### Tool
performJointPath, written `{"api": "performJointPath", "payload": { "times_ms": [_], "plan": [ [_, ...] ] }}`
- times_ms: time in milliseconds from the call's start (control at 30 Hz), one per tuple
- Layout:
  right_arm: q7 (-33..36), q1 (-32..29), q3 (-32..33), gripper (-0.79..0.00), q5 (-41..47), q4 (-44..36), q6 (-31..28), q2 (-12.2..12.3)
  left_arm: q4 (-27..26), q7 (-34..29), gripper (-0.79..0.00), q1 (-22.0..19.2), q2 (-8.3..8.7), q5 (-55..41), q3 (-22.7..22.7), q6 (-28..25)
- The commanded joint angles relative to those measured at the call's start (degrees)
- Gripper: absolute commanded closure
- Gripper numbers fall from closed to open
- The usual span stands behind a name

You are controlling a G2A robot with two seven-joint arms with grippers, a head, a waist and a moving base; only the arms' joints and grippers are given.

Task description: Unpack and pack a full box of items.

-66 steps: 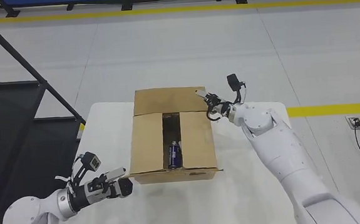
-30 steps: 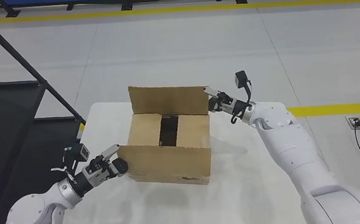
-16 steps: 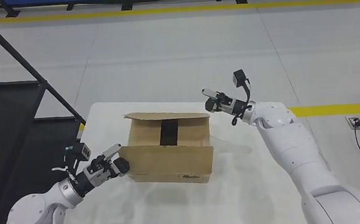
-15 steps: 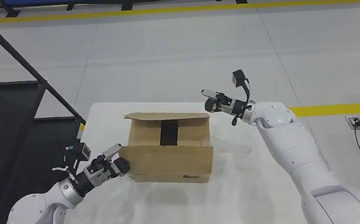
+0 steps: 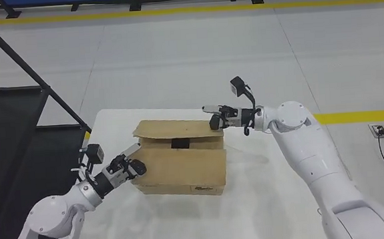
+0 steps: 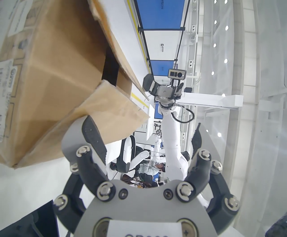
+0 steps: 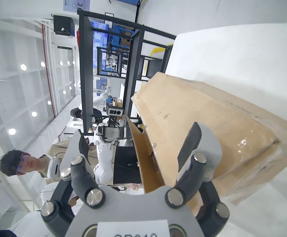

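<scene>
Cardboard box (image 5: 182, 170) is on the white table (image 5: 271, 201), a bit left of centre. Top view gives the layout: brown panel on top, dark slot under it, closed side facing near. Left gripper (image 5: 135, 161) is at the box's near-left corner, right gripper (image 5: 212, 115) at its far-right upper corner. Finger spread is hard to judge from above.

Left wrist view settles it for that arm: jaws spread wide, nothing gripped. One finger (image 6: 94, 137) lies by the corner of the near flap (image 6: 112, 112); can't confirm contact. The other finger (image 6: 197, 141) is in free air. This view also shows a printed label (image 6: 9, 74) on a box side, and the right gripper far off at the opposite edge of the box.

Right wrist view: jaws also wide, no grip. The near flap (image 7: 139, 152) stands edge-on between the fingers. One finger (image 7: 192, 143) sits over the outer panel, which carries glossy tape (image 7: 246, 143). The box interior is dark; can't make out the contents.
</scene>
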Motion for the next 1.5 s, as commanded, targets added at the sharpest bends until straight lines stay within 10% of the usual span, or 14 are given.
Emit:
{"api": "performJointPath", "payload": {
  "times_ms": [0,433,1467],
  "plan": [
    [0.5,-0.6,-0.1,-0.785,0.6,-1.3,1.5,0.1,0.4,1.0,-0.785,-0.8,-0.15,0.8,1.3,0.0],
    [0.9,-5.5,-0.7,-0.785,5.0,-8.8,13.0,0.3,3.1,5.5,-0.785,-5.5,-0.98,3.9,6.6,0.0],
    [-5.1,-14.7,-2.3,-0.785,2.7,-18.4,14.7,2.2,12.5,15.9,-0.785,-10.9,-3.07,-1.7,7.7,-6.4]
  ]
}}
